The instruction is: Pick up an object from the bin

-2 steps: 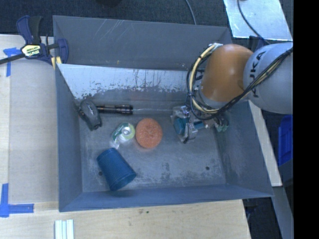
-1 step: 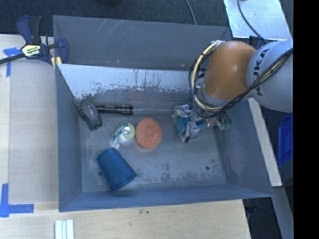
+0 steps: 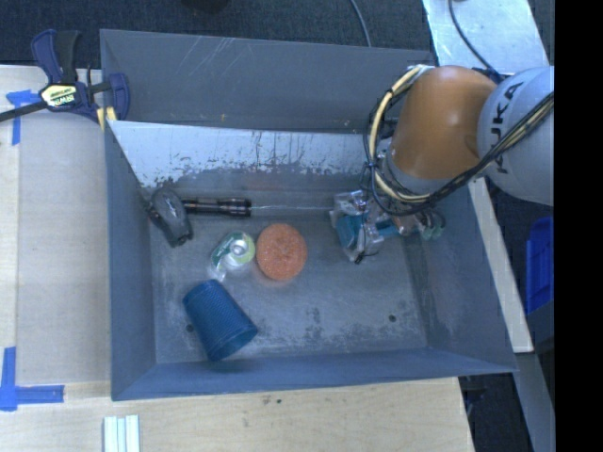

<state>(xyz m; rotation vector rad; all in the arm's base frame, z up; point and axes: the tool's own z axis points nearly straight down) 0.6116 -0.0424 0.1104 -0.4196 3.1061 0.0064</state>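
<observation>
Orange disc (image 3: 281, 251) lies near the gripper (image 3: 358, 246), blue cup (image 3: 219, 320) beyond.

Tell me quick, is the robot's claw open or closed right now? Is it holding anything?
Gripper: it cannot be told whether it is open or closed, or holding anything. It is down in the bin, to the right of the round orange disc.

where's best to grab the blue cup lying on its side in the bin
Probably across the middle of the blue cup, with the gripper coming straight down and closing across its width: it lies tipped over, so its rounded wall faces up.
</observation>
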